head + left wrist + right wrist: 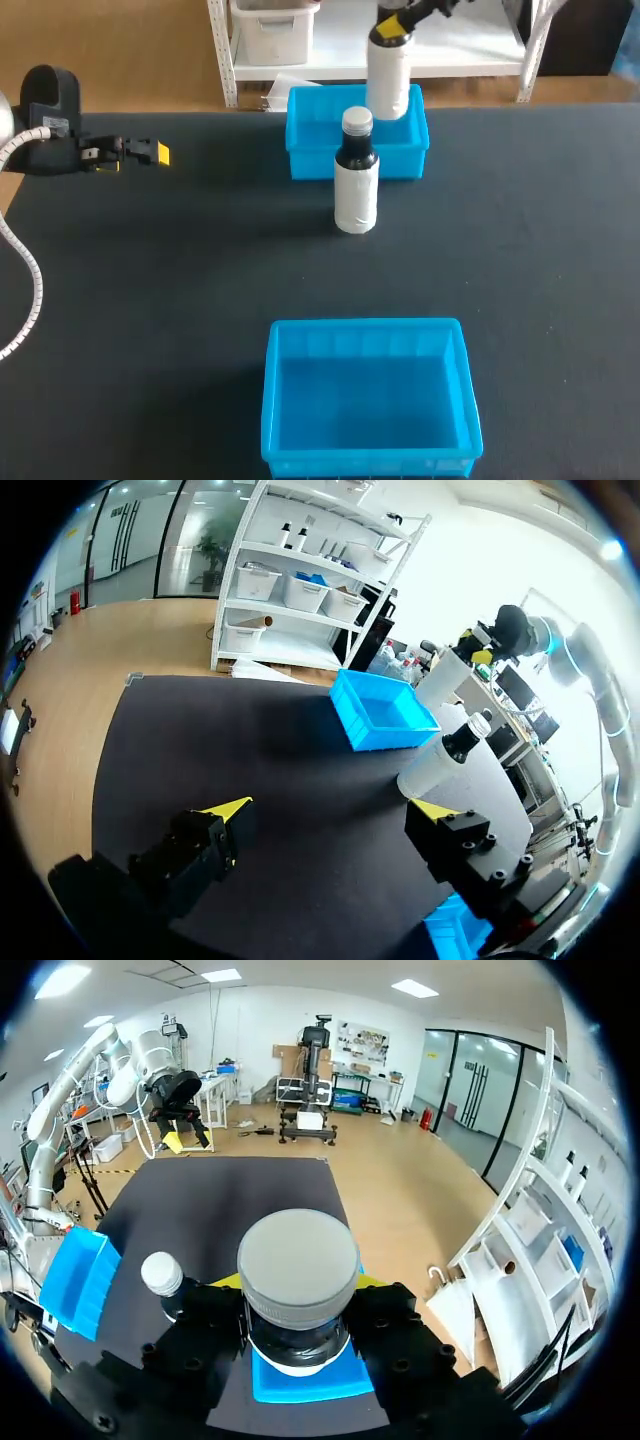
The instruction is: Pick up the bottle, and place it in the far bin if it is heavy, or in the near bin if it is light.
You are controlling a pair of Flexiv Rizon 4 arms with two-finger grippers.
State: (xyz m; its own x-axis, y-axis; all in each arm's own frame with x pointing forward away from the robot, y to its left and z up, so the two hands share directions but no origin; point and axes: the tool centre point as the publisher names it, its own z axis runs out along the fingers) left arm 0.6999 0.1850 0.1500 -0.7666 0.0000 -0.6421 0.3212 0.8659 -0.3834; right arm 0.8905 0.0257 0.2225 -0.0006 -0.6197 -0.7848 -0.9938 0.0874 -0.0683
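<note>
With the right gripper (393, 27) clamped on the white bottle (390, 78) over the far bin (305, 112), lower it straight in, clear of the standing bottle (356, 185), before releasing; the left gripper (330, 810) hangs open.

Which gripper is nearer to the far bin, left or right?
Right. The right gripper holds a bottle directly over the far bin; the left gripper, open, is well off to the bin's left side.
</note>
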